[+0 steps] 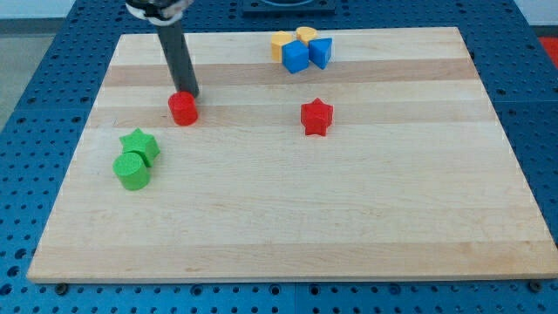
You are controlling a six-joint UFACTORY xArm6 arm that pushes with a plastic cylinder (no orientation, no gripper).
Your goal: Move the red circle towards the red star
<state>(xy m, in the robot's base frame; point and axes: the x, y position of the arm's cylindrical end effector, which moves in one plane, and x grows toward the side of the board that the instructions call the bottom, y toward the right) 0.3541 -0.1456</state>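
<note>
The red circle (183,109) lies on the wooden board at the upper left. The red star (316,117) lies to its right, near the board's upper middle, well apart from it. My tip (190,94) stands at the red circle's top edge, touching or almost touching it, slightly to its right. The rod rises from there to the view's top left.
A green star (140,143) and a green round block (132,171) lie touching at the board's left, below the red circle. Two yellow blocks (282,43) and two blue blocks (296,57) cluster at the board's top edge. The wooden board (288,218) sits on a blue pegboard.
</note>
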